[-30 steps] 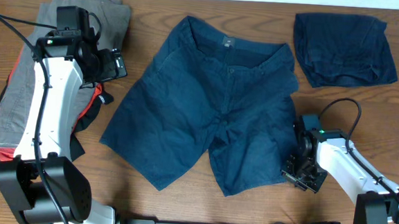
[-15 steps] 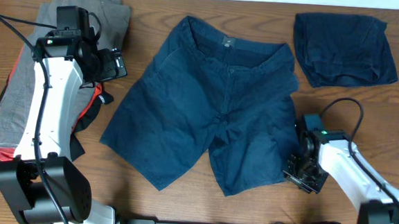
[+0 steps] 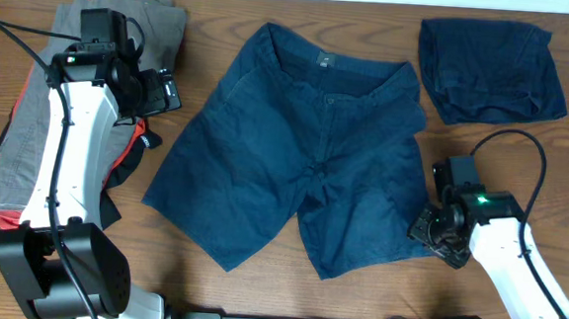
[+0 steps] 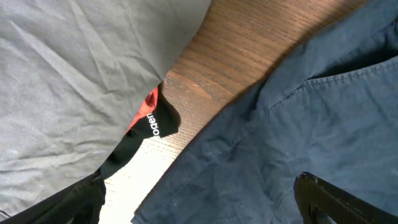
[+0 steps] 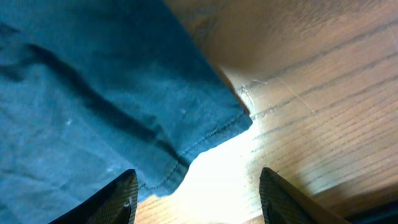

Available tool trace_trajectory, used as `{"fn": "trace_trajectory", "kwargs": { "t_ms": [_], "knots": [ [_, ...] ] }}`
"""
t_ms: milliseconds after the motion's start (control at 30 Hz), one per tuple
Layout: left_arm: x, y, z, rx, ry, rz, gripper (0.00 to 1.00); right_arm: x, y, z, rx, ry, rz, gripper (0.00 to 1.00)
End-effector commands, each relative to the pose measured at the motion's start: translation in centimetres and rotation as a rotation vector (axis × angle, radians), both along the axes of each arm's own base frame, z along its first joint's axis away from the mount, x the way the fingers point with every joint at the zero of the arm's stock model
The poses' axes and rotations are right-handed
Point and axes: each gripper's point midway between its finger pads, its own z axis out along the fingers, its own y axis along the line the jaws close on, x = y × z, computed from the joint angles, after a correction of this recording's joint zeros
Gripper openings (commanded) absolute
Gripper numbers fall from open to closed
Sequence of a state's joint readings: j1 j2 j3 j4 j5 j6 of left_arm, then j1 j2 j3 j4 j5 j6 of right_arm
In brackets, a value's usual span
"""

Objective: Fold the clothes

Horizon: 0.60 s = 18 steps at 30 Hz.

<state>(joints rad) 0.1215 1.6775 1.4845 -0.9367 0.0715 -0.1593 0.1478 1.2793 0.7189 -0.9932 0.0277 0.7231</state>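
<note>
Dark navy-blue shorts (image 3: 305,151) lie flat in the middle of the table, waistband at the back, legs toward the front. My left gripper (image 3: 170,93) is open above the gap between the shorts' left side and the pile of clothes; the left wrist view shows the shorts (image 4: 298,124) below its jaws (image 4: 199,205). My right gripper (image 3: 426,233) is open and empty at the hem corner of the right leg (image 5: 186,112), its jaws (image 5: 199,193) astride that corner.
A pile of grey, red-orange and black clothes (image 3: 39,125) lies at the left edge, partly under my left arm; it shows in the left wrist view (image 4: 74,74). A folded navy garment (image 3: 490,71) sits at the back right. Bare wood (image 5: 311,93) is right of the shorts.
My right arm has swung slightly right and its gripper has turned at the right leg's hem. The left arm and the shorts have not moved.
</note>
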Motion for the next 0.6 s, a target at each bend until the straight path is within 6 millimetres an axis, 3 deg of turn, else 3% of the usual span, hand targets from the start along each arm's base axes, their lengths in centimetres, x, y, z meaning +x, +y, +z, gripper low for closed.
{"fn": "trace_trajectory", "kwargs": {
  "t_ms": [0,133,333,567],
  "knots": [
    [0.2,0.1,0.2,0.004,-0.005,-0.003,0.98,0.0,-0.7,-1.0,-0.039,0.039,0.0,0.57],
    [0.2,0.1,0.2,0.004,-0.005,-0.003,0.98,0.5,-1.0,-2.4,-0.062,0.066,0.002,0.46],
    [0.2,0.1,0.2,0.004,-0.005,-0.003,0.98,0.9,-0.9,-4.7,-0.067,0.118,0.019,0.42],
    [0.2,0.1,0.2,0.004,-0.005,-0.003,0.98,-0.1,-0.2,-5.9,-0.028,0.194,0.044,0.12]
  ]
}}
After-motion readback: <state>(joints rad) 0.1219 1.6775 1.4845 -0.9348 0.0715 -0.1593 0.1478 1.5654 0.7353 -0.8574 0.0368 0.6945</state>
